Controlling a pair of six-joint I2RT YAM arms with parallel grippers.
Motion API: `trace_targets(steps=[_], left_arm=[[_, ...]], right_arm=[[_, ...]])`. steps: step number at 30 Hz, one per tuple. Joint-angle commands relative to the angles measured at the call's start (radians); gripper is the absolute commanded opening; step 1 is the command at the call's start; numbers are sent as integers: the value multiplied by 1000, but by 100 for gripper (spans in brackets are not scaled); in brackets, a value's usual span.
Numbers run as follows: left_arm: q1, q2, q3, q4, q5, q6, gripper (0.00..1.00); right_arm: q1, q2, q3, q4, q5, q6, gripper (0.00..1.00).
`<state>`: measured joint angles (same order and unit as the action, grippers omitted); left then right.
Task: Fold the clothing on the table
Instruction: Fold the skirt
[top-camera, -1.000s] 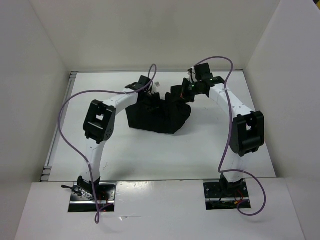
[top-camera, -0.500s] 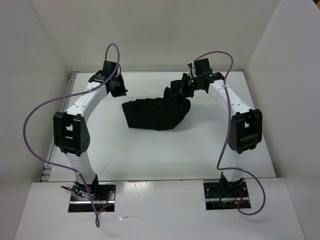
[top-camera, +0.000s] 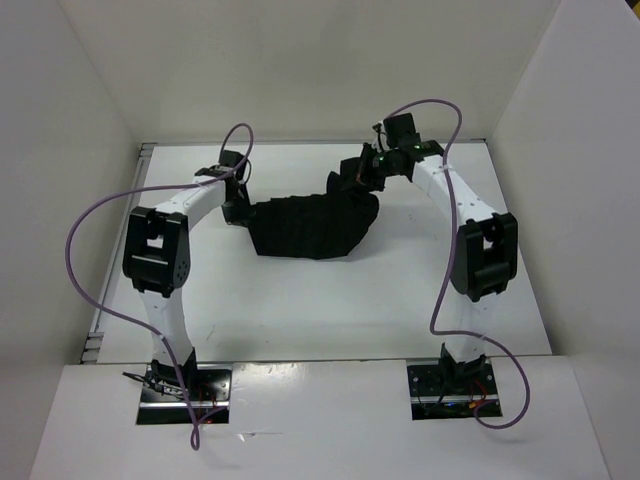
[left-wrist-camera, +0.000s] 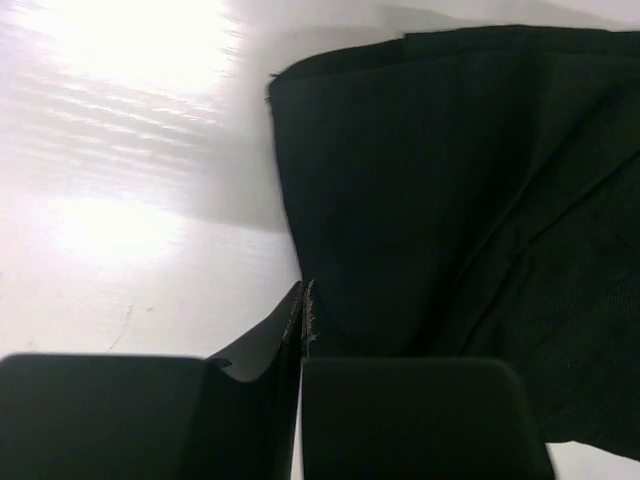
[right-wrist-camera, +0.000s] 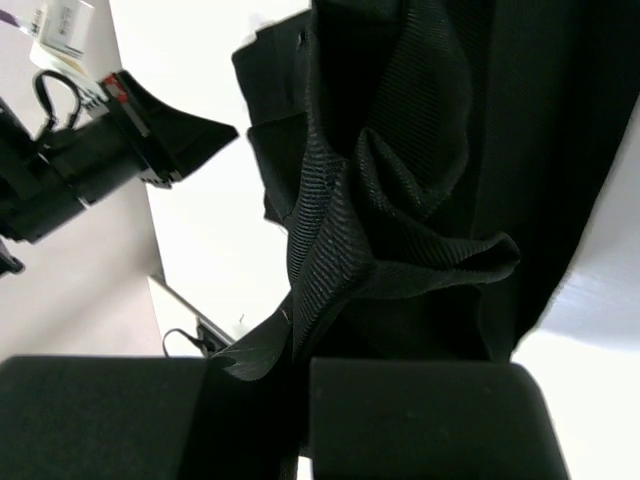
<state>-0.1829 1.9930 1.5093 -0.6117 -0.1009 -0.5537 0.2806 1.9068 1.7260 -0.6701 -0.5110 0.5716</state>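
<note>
Evidently clothing (top-camera: 315, 225) corner inside right claw (top-camera: 355, 178), left claw (top-camera: 238, 210) alongside.

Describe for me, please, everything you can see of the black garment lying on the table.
The garment is black, soft, finely ribbed fabric with narrow pleats. It lies mostly flat in a wide, rumpled shape on the white table. Its far right corner is bunched and lifted, pinched in the closed right gripper. The closed left gripper sits at its left edge; whether it grips any fabric is unclear.
</note>
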Motion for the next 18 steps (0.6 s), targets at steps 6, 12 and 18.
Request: trace_targets(steps=[6,12,18], left_arm=[[-35,58,-44,93,102,-15,0],[-35,67,-95,121,138,-15,0],[-44,49,-126,139,185,-25,0]], right_arm=[[118,204,237,32,9,59,0],[204,354,473,-25,29,68,0],[288,477,648,-46,17,99,0]])
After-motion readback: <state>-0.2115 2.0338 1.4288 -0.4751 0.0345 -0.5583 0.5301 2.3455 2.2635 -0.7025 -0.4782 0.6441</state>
